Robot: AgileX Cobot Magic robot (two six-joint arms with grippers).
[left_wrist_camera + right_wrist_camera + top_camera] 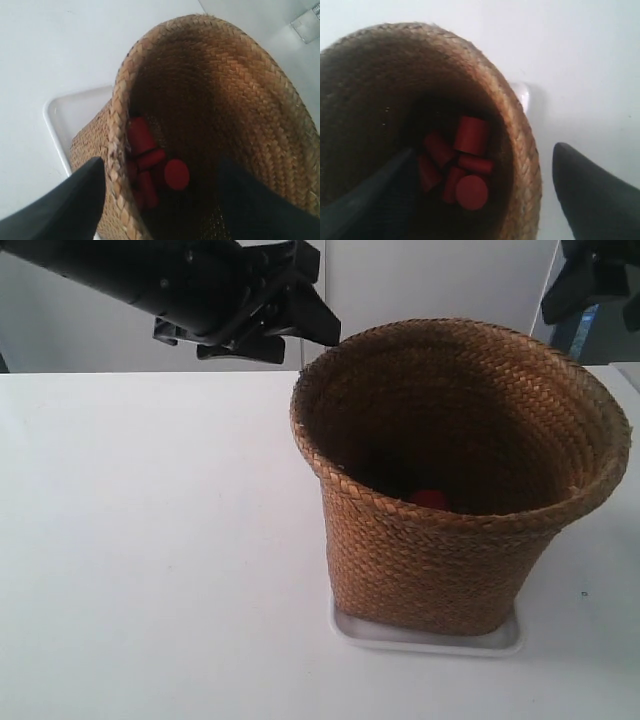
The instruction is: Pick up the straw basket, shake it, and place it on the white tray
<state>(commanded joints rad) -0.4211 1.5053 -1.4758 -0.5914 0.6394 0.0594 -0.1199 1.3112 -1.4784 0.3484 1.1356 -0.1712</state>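
Two claws: both in shot, both with jaws spread wide and nothing held between them!
Left claw: the left gripper (160,165) hangs at the basket's edge, one dark finger (65,205) outside the woven wall and the other over the dark inside. I cannot tell if either touches.
Right claw: the right gripper (486,149) does the same, with one finger over the inside, the other out over the table, and the braided rim between them.
Arms: the arm at the exterior view's left (250,300) is up just beside the rim. The arm at the exterior view's right (590,280) only pokes in at the top corner.
Cargo: short red cylinders (470,135) are heaped at the bottom, some lying, some end-on.
Basket: the large round brown woven straw basket (440,540) stands upright, flaring to its rim, seated on the tray.
Tray: of the flat glossy white tray (425,642), only a strip of rim peeks out at the basket's base.
Surface: plain white table (150,540) all round.
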